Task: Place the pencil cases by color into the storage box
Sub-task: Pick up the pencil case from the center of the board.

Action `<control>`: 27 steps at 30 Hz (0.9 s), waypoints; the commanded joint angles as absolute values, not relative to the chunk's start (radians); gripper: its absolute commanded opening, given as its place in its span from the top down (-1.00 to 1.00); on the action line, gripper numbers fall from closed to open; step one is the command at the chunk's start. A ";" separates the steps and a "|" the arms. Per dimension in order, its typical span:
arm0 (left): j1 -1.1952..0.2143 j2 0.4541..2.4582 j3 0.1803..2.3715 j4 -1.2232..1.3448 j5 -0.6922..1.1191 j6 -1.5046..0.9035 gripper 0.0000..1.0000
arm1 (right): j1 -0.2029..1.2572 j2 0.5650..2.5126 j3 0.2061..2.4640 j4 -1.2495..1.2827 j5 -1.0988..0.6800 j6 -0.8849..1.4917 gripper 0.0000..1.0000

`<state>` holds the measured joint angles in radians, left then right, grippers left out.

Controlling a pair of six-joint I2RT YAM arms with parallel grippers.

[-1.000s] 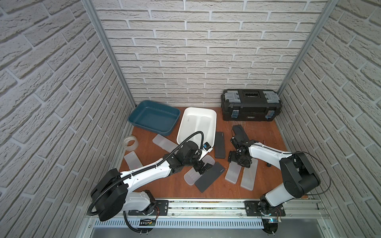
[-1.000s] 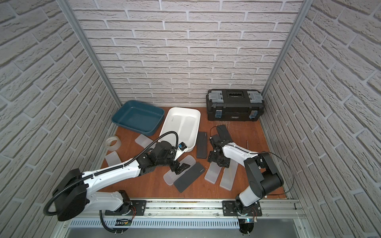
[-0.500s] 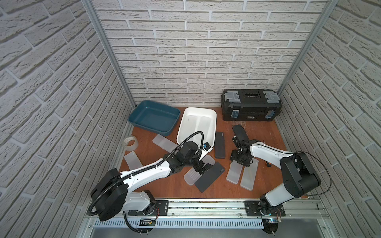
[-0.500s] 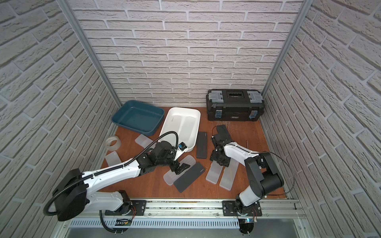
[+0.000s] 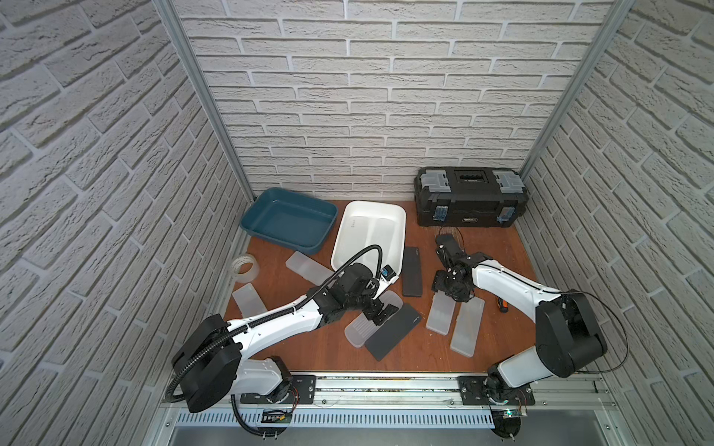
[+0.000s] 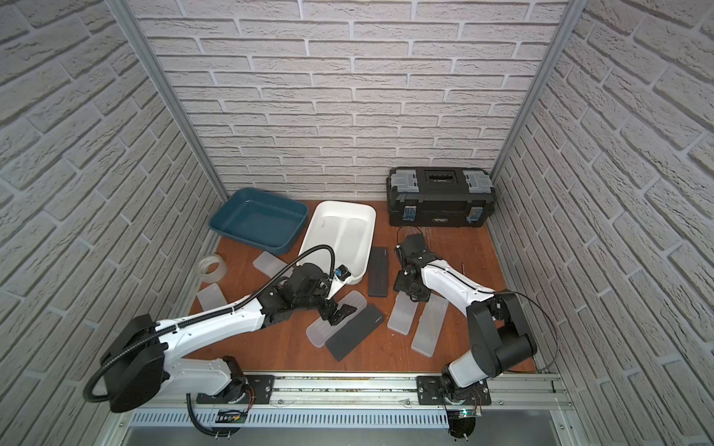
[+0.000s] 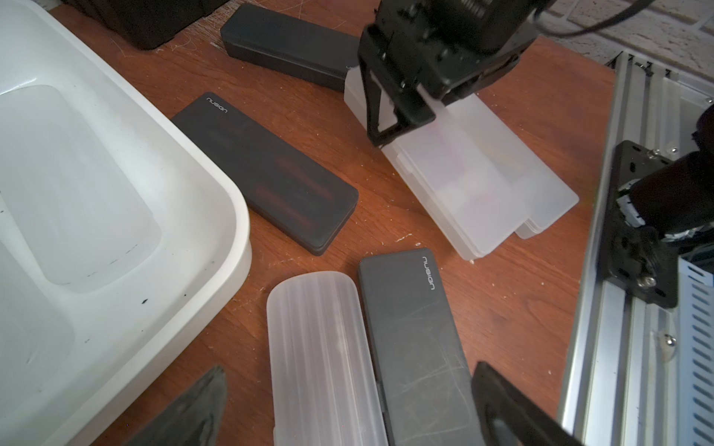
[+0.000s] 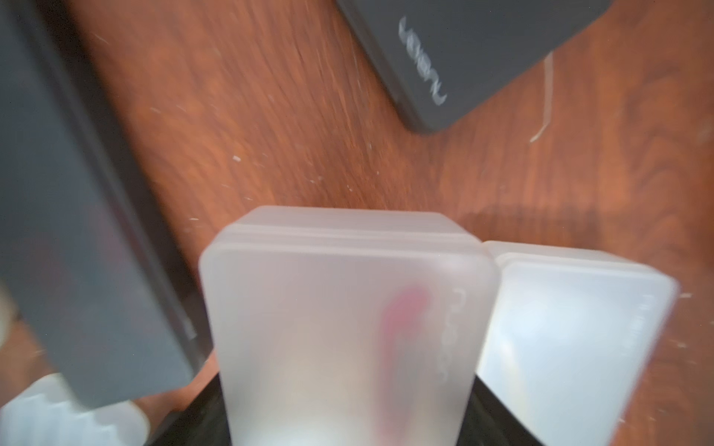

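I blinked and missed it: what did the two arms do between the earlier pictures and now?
The right gripper closed its jaws on the far end of a frosted white pencil case, which it has begun to lift off the table. The left gripper stayed open above the ribbed frosted case and the black case beside it. Everything else lies as before.

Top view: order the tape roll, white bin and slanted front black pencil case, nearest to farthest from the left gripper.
1. black pencil case, right beside the left gripper, front centre.
2. white bin, just behind the gripper.
3. tape roll, far off by the left wall.
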<state>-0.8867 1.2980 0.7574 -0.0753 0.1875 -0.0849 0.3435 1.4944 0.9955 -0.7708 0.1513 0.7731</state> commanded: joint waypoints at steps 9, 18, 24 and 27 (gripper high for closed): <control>-0.891 1.273 0.800 -0.101 0.145 -0.115 -0.96 | 0.399 1.387 1.274 -0.979 0.267 0.664 -0.26; -0.888 1.167 0.787 -0.120 0.076 -0.170 -0.96 | 0.419 1.508 1.478 -0.946 0.208 0.612 -0.26; -0.821 1.065 0.792 -0.208 0.032 -0.271 -0.96 | 0.429 1.647 1.629 -0.902 0.167 0.589 -0.26; -0.756 1.035 0.819 -0.284 0.048 -0.333 -0.96 | 0.440 1.727 1.707 -0.893 0.149 0.590 -0.26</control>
<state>-0.8005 1.0592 0.7933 -0.2085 0.0635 -0.2516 0.4259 1.6939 1.6440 -0.9417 0.1741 0.6083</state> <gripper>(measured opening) 0.979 0.718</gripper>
